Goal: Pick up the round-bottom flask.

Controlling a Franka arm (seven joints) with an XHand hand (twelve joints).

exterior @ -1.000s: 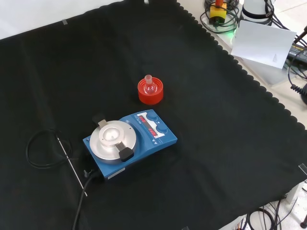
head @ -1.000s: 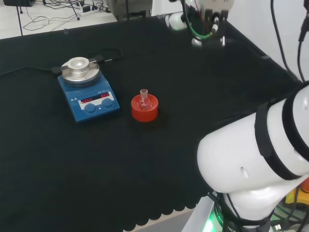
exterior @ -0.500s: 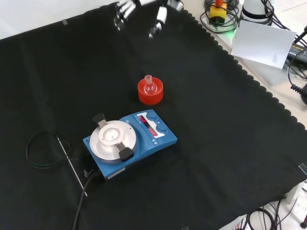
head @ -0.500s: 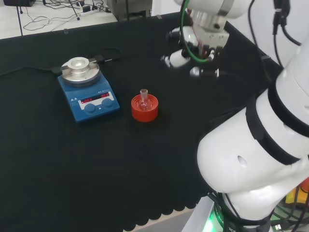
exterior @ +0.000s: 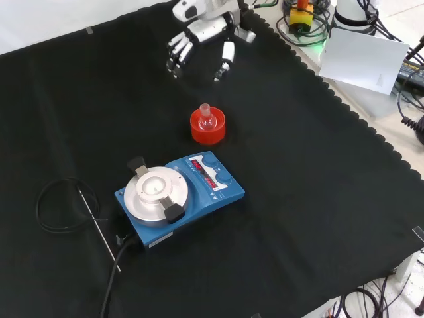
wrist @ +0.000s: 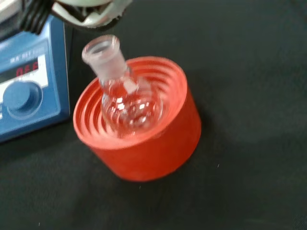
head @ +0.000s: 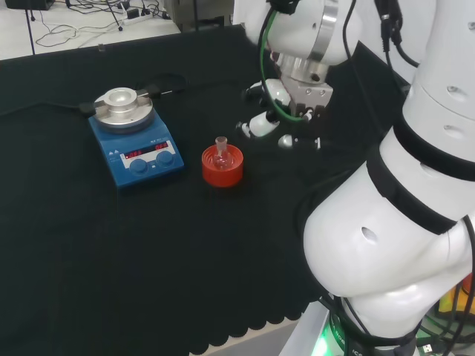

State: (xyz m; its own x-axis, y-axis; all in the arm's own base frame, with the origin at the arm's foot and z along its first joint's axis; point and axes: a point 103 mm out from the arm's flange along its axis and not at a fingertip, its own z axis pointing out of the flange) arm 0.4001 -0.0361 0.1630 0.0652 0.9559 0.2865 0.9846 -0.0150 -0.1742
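Glass round-bottom flask [wrist: 125,98] sits upright in red ribbed stand [wrist: 144,143], mid-surface, so it cannot roll; hand [exterior: 199,36] hovers near, fingers apart, empty.

Small clear glass round-bottom flask [wrist: 125,98] seated in a red ribbed stand [wrist: 144,143].

The flask's round bulb rests in the stand's stepped hollow, its short neck pointing up with the mouth open, and it looks empty. In the head view the flask [head: 220,150] and stand [head: 222,166] sit just right of the blue hotplate [head: 136,147], not touching it.
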